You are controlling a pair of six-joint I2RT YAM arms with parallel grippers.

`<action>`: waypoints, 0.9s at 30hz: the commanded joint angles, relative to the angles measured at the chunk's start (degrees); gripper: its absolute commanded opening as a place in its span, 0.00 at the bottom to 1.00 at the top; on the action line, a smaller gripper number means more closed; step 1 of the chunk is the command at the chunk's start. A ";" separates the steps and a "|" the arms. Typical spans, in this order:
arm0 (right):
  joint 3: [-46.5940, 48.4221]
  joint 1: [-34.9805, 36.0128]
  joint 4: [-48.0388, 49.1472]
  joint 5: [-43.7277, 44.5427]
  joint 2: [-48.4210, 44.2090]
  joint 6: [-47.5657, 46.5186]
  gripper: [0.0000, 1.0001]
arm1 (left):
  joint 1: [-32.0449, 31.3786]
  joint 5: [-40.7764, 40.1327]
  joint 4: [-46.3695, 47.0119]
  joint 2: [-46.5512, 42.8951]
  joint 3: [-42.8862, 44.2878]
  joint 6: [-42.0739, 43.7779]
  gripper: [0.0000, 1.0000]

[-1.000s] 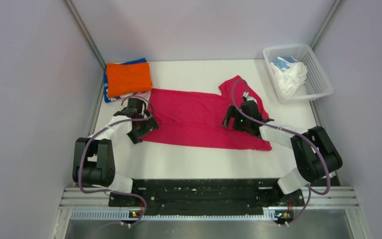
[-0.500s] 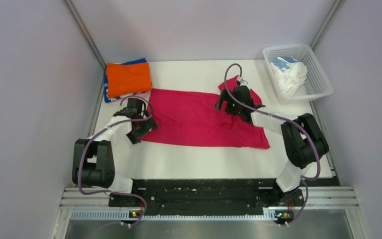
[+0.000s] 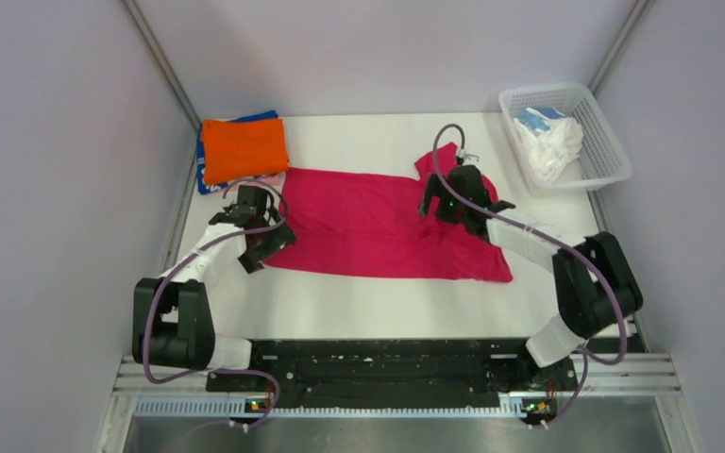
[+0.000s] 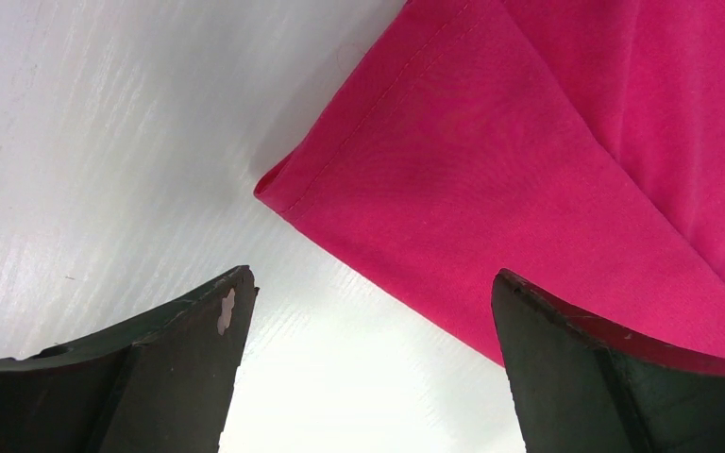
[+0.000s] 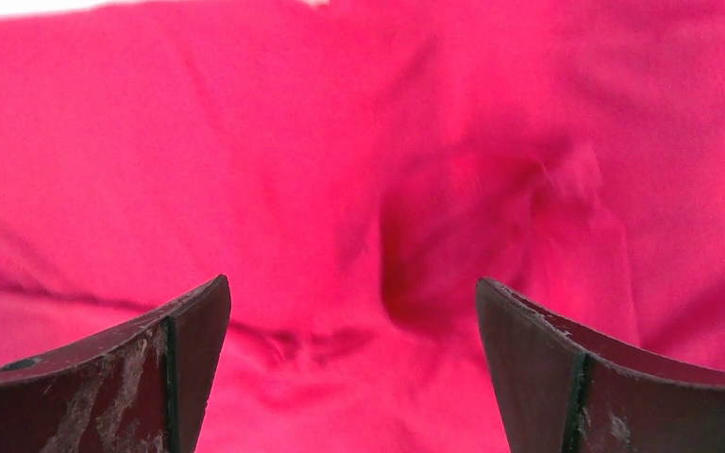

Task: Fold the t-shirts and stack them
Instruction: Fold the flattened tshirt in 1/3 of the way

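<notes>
The crimson-pink t-shirt (image 5: 245, 142) fills nearly the whole view, slightly blurred. The jaws stand wide apart, their dark tips rising from 7 and 5 o'clock, with only cloth showing between them and nothing gripped. A shadowed pucker in the cloth sits just right of centre. A sliver of white bench (image 5: 38, 6) shows at 11 o'clock.

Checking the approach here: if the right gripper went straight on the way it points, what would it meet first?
The right gripper would meet the crimson-pink t-shirt first: its cloth fills the wrist view beyond the open fingers. The gap left is hard to judge.
</notes>
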 commanded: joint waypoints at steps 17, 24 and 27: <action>1.92 5.43 7.92 8.41 7.50 0.97 0.99 | 0.03 -0.58 -0.02 -1.75 0.76 0.73 0.99; 13.64 5.50 8.51 9.60 13.21 -4.20 0.99 | 0.03 -1.57 -1.16 -4.25 1.12 1.05 0.99; 11.12 5.46 5.97 9.72 9.53 -5.19 0.99 | -0.05 -1.01 -1.63 -5.38 1.93 1.32 0.99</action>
